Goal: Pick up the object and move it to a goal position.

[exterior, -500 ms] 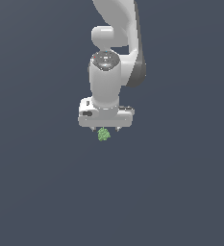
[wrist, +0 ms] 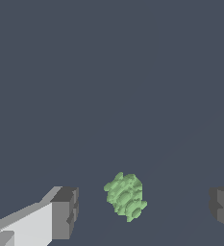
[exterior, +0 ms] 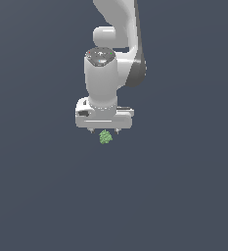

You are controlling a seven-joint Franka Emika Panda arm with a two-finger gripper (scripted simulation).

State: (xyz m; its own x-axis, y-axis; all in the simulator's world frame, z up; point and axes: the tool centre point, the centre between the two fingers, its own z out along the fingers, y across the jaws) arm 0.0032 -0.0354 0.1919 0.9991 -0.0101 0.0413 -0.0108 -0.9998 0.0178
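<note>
The object is a tiny bright-green bumpy clump (exterior: 105,137) on the dark grey floor. In the exterior view it lies just below the white gripper (exterior: 104,130), between the two short fingertips. In the wrist view the clump (wrist: 126,196) sits in the gap between the two dark finger pads (wrist: 65,212), touching neither. The gripper (wrist: 144,209) is open and holds nothing. The white arm rises above it in the exterior view.
A plain dark grey surface (exterior: 184,196) fills both views. No other object or marker shows.
The gripper has shifted slightly; the green clump stays in the same place under it. The jaws remain open.
</note>
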